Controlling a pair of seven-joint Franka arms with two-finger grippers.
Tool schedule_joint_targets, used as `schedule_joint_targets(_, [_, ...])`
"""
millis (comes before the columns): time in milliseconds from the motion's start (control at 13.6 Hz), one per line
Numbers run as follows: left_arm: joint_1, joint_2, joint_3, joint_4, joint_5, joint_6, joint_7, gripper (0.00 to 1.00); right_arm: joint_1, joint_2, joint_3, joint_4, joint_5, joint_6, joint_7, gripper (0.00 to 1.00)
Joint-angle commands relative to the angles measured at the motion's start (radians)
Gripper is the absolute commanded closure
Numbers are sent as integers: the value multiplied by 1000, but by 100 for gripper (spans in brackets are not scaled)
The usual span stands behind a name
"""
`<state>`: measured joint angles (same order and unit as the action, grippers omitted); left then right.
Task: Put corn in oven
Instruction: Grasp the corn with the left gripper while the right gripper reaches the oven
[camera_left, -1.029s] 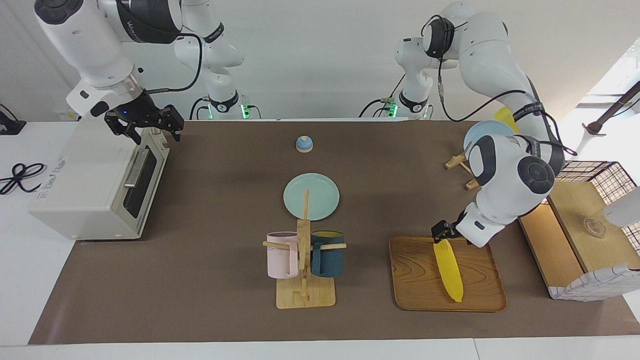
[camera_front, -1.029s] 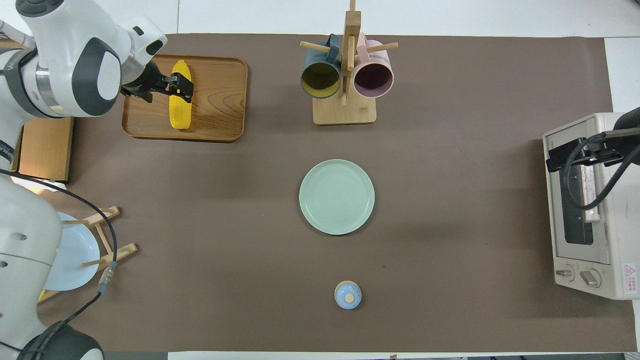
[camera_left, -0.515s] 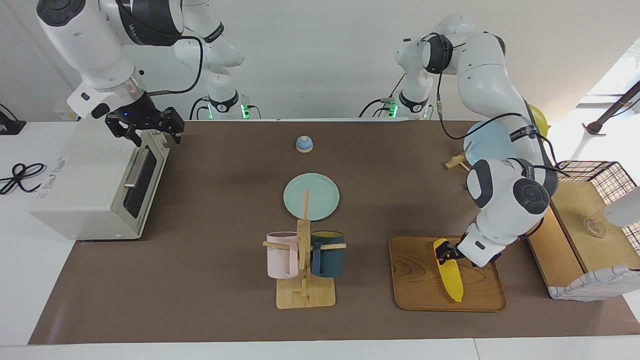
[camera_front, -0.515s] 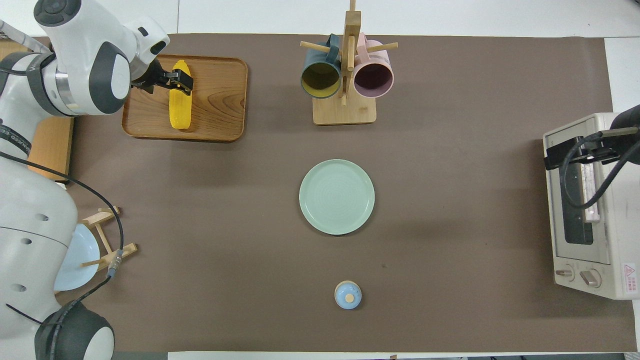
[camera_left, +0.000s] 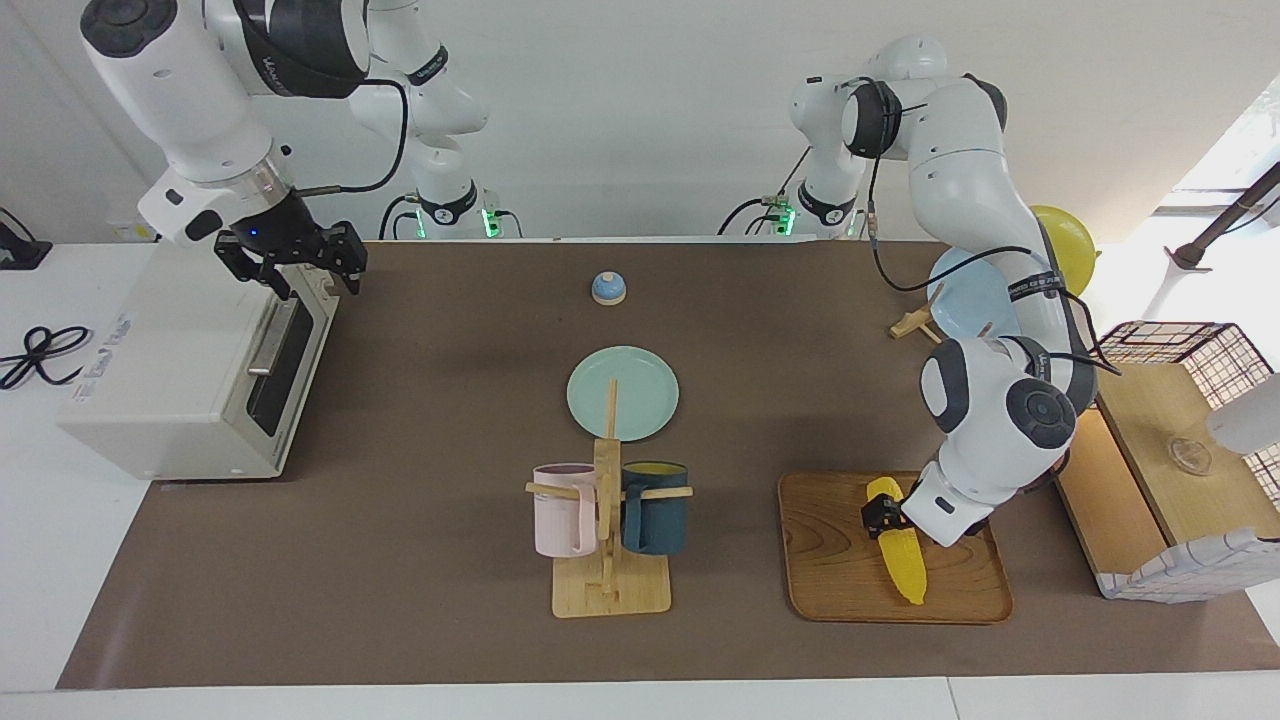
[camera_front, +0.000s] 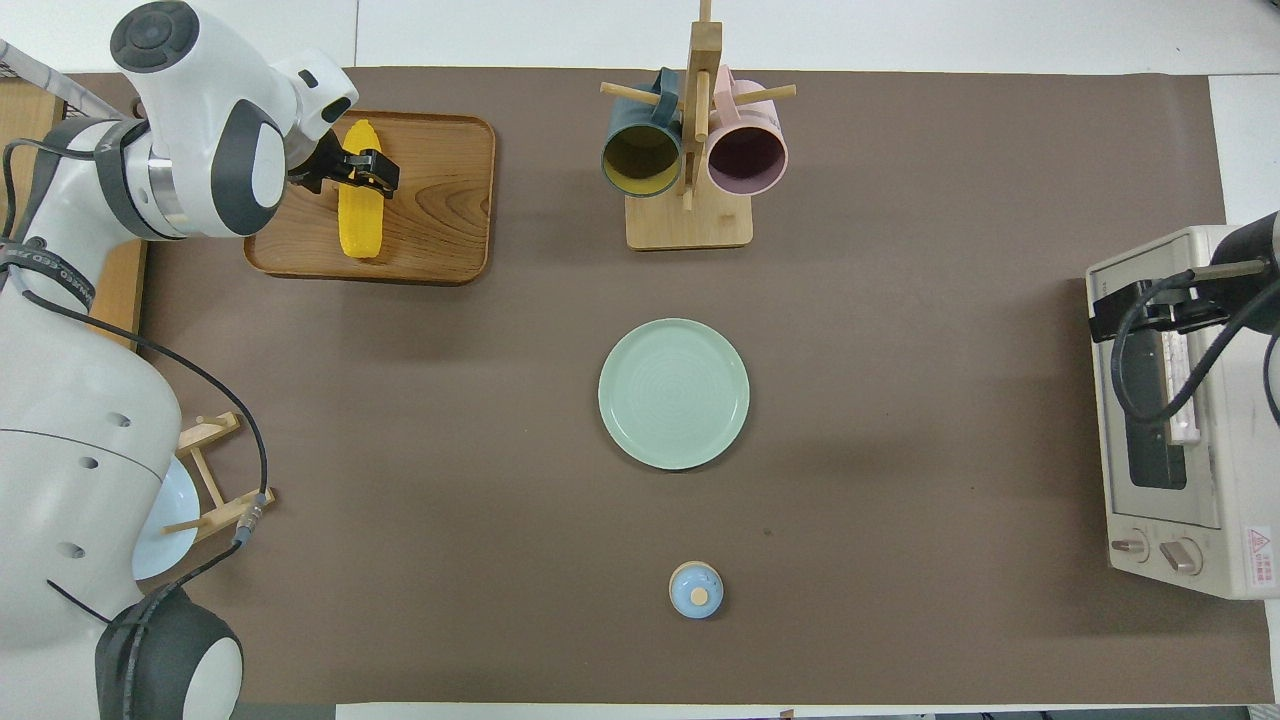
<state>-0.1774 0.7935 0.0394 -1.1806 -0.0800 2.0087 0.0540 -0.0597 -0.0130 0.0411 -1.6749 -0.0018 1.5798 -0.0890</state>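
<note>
Yellow corn (camera_left: 897, 549), one cob, straddled by spread left gripper (camera_left: 878, 514); right gripper (camera_left: 302, 262) apart.

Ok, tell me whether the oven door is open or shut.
Shut. The oven shows its dark glass door flush with the front, handle up, and the right gripper hangs above its top edge.

The corn (camera_left: 896, 545), a bright yellow tapered cob with ribbed kernel rows, lies flat on a wooden tray (camera_left: 830, 570) at the left arm's end of the worktop, its pointed tip turned away from the robots. The oven (camera_left: 190, 370), a boxy cream-white toaster oven with a dark glass door and a metal bar handle, stands at the right arm's end of the worktop, its door shut and facing the middle of the worktop.
</note>
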Motion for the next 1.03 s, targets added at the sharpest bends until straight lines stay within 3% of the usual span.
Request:
schedule_joint_targets(0, [-5, 1, 4, -7, 23, 25, 9, 4, -11, -61, 3, -91, 16, 28, 8, 100])
schedule_joint_targets(221, [-10, -3, 5, -25, 25, 38, 10, 23, -17, -82, -1, -150, 11, 74, 14, 100])
schedule_joint_targets(441, [-22, -7, 5, -37, 23, 51, 9, 52, -55, -119, -1, -245, -18, 176, 14, 100])
schedule_joint_targets(515, [-22, -8, 5, -37, 22, 51, 9, 70, -63, -127, -1, -284, -35, 218, 15, 100])
schedule_joint_targets(588, [-20, -10, 4, -36, 20, 44, 9, 96, -75, -127, -1, -298, -62, 239, 15, 100])
schedule_joint_targets(735, [-16, -16, 4, -27, 9, -10, 9, 100, -107, -119, -1, -312, -83, 259, 15, 100])
schedule_joint_targets(956, [-20, -100, 7, -25, -58, -120, -19, 100, -137, -114, -1, -359, -104, 315, 15, 100])
